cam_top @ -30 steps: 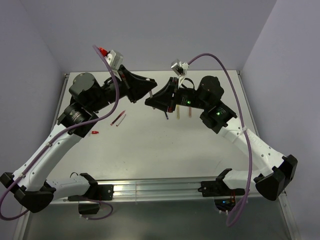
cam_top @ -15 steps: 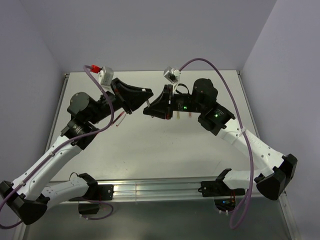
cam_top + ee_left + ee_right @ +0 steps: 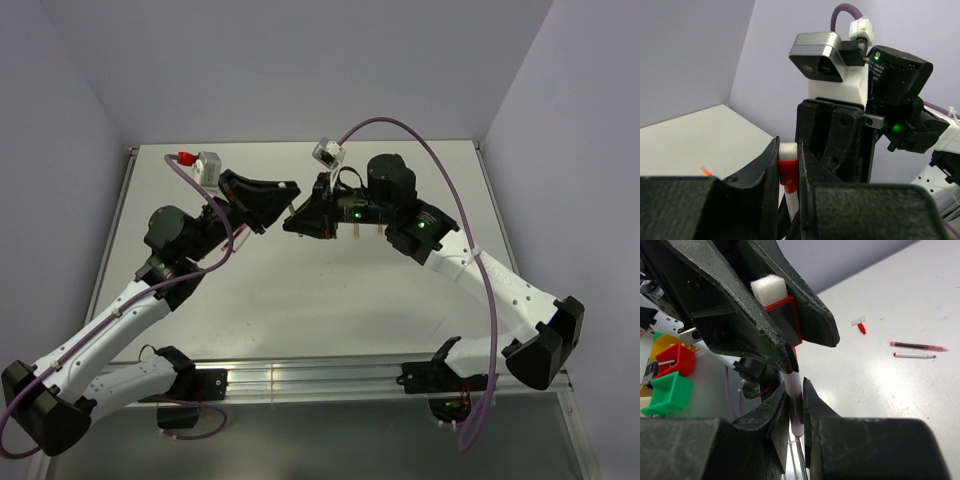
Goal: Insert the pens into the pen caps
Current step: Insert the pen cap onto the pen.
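**A:** Where do we stand?

**B:** Mid-air, centre of the overhead view. The left gripper (image 3: 788, 150) is pinched narrow on a red cap (image 3: 788, 171) with a white top. The right gripper (image 3: 795, 388), nearly closed, pinches a white pen (image 3: 790, 377) from below.

**A:** Joined?

**B:** The pen meets the cap's mouth, but we cannot tell how deep it sits. We judge this pairing under way, not finished.

**A:** What is left?

**B:** At the right of the right wrist view, a red pen (image 3: 917, 345) and a pale pen (image 3: 914, 355) lie uncapped on the table (image 3: 900, 295). A loose cap (image 3: 860, 327) lies near them. We judge most of the job undone.
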Controlling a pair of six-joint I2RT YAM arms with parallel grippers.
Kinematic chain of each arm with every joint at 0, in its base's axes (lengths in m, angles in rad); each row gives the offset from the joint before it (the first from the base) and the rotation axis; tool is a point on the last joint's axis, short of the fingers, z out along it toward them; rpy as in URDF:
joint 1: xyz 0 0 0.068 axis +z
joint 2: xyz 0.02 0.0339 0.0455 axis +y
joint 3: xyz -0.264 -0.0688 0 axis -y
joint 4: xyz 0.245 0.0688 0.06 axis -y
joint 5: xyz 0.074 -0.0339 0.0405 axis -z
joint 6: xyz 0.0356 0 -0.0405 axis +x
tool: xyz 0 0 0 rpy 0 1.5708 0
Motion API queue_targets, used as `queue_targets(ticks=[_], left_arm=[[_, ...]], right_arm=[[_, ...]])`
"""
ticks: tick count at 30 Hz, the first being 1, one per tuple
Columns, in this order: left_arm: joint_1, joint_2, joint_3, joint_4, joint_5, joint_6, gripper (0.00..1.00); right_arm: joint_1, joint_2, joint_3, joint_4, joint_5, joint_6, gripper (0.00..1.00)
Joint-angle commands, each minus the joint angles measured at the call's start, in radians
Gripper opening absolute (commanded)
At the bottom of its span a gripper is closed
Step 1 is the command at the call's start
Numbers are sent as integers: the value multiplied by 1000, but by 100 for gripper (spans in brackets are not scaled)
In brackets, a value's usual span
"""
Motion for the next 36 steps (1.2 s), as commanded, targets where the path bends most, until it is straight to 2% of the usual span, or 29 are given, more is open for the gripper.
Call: queue_targets(ticks=[1,36], left_arm=[[-64,-5,-66,-103,192,-33,0],[-67,47,-128,-86,101,-120,0]], right_arm=[[-18,19,144,215,248,11,0],[-32,171,437,133,438,-93,0]])
